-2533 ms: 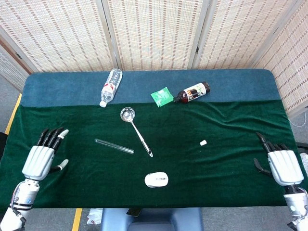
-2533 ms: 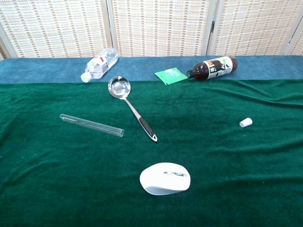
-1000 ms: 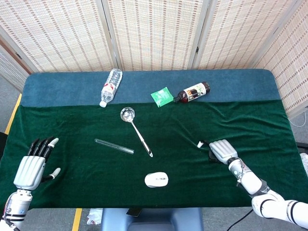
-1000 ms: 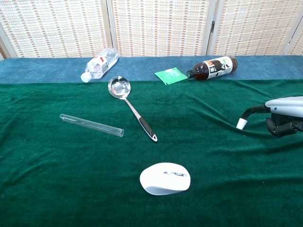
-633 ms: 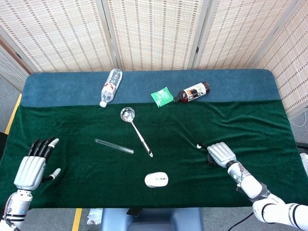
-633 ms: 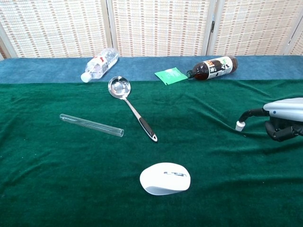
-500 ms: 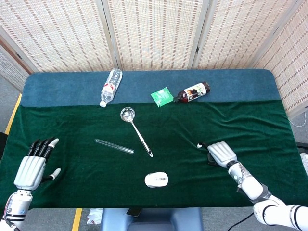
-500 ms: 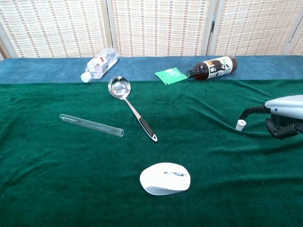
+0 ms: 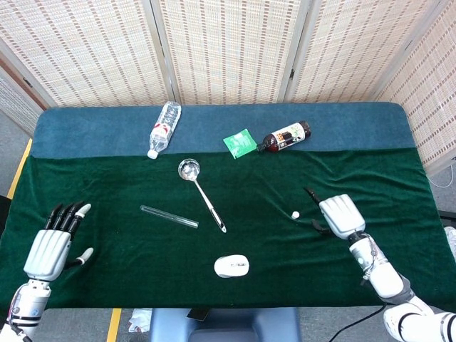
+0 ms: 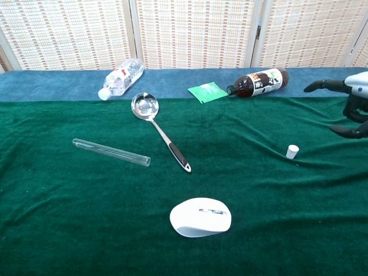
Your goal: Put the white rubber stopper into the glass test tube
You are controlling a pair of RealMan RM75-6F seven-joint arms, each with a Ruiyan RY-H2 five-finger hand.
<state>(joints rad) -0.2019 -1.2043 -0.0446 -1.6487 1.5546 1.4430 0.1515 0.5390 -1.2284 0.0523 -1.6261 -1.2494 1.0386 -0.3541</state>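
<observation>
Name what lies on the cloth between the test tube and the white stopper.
The ladle lies between the test tube and the stopper, its handle crossing that stretch; the head view shows it best.

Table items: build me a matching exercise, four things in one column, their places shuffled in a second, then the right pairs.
Things:
1. stopper
2. test tube
3. mouse
4. dark bottle

Places:
A. lying on the blue strip at the back, beside the green packet
B. nearest the front edge, in the middle
C. standing alone on the green cloth, below the raised right hand
D. lying left of the ladle handle

Pairs: 1-C, 2-D, 3-B, 4-A
</observation>
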